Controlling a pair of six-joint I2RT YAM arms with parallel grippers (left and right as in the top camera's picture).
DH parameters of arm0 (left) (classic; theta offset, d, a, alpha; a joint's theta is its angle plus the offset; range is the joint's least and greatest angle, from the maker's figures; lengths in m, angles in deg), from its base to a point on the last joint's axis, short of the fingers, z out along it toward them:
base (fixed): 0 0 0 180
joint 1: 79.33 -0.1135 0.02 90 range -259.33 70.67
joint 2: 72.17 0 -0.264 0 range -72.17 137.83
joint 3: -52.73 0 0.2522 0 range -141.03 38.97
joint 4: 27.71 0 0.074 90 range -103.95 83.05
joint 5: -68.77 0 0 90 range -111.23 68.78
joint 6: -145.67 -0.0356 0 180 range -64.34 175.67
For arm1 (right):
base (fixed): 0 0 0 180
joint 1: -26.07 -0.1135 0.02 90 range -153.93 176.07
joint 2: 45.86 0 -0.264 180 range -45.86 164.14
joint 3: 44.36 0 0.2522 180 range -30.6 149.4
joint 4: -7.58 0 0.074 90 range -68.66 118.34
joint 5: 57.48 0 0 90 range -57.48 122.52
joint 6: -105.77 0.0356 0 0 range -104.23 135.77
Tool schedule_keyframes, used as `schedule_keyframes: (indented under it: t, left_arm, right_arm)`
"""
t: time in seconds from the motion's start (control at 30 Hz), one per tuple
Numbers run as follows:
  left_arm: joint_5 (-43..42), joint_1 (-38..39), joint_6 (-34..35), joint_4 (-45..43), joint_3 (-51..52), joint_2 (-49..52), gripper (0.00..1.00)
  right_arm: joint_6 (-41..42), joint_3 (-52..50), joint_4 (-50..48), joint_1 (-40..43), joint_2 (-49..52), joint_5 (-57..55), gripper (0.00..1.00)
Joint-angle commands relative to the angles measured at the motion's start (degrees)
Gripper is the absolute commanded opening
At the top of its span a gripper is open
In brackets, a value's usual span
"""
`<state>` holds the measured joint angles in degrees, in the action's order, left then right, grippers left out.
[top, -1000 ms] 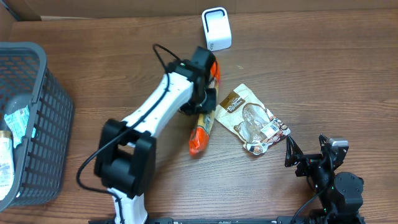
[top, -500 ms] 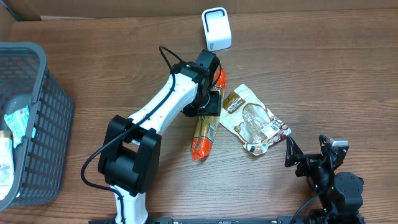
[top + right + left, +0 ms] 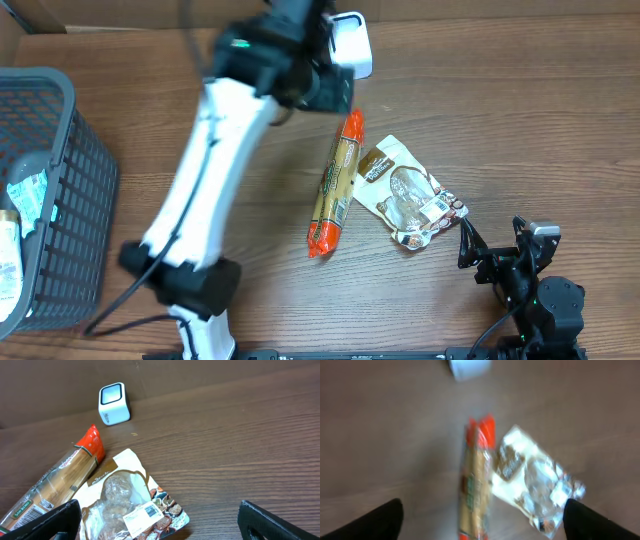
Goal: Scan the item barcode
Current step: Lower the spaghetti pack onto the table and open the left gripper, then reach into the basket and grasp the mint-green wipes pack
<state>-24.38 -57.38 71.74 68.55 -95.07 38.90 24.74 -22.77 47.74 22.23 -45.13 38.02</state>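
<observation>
A long pasta packet with orange ends [image 3: 335, 185] lies flat on the wooden table, left of a clear snack pouch [image 3: 410, 195] and touching its edge. The white scanner [image 3: 348, 45] stands at the back. My left gripper [image 3: 325, 85] hovers high above the table just in front of the scanner, blurred by motion. Its wrist view shows the fingers spread wide, open and empty, over the packet [image 3: 476, 485] and pouch [image 3: 535, 480]. My right gripper [image 3: 493, 243] rests open at the front right, facing the pouch [image 3: 130, 502], whose white barcode label [image 3: 145, 512] faces up.
A grey mesh basket [image 3: 75, 190] holding several packaged goods stands at the left edge. A cardboard wall runs along the back of the table. The scanner [image 3: 113, 403] shows its screen towards the right wrist camera.
The left gripper opened and let go of the pasta packet, which now lies on the table. The left arm then rose and swung back towards the scanner. The right arm stayed still.
</observation>
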Motion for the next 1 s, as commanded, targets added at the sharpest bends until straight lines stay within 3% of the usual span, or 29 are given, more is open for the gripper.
schedule_keyframes:
  t: [0.0, 0.1, 0.13, 0.23, 0.43, 0.57, 0.7, 0.83, 0.97]
  left_arm:
    - [5.05, -9.62, -2.25, 5.14, -8.72, -6.80, 0.99]
    - [5.01, -20.11, -1.27, 10.99, -10.25, -9.68, 1.00]
    - [5.05, -26.91, -1.29, 14.32, -10.23, -11.17, 1.00]
    - [0.90, -41.94, -2.54, 14.29, -8.41, -14.56, 1.00]
    - [0.02, -59.10, -2.38, 14.29, -8.04, -16.04, 1.00]
    - [-3.04, -69.85, 2.16, 13.99, -3.89, -15.96, 1.00]
    - [-5.81, -77.35, 1.55, 9.84, 3.26, -15.63, 1.00]
    - [-5.29, -79.60, 1.18, 2.03, 11.45, -14.78, 0.98]
    - [-6.71, -78.66, -6.51, -8.98, 18.78, -13.40, 1.00]
  right_arm:
    - [-0.07, -0.07, 0.90, -0.22, -0.46, -0.33, 1.00]
    - [-0.07, -0.07, 0.90, -0.22, -0.46, -0.33, 1.00]
    - [-0.07, -0.07, 0.90, -0.22, -0.46, -0.33, 1.00]
    - [-0.07, -0.07, 0.90, -0.22, -0.46, -0.35, 1.00]
    - [-0.07, -0.07, 0.90, -0.22, -0.46, -0.35, 1.00]
    - [-0.07, -0.07, 0.90, -0.22, -0.46, -0.33, 1.00]
    - [-0.07, -0.07, 0.90, -0.22, -0.46, -0.33, 1.00]
    - [-0.07, -0.07, 0.90, -0.22, -0.46, -0.33, 1.00]
    - [-0.07, -0.07, 0.90, -0.22, -0.46, -0.33, 1.00]
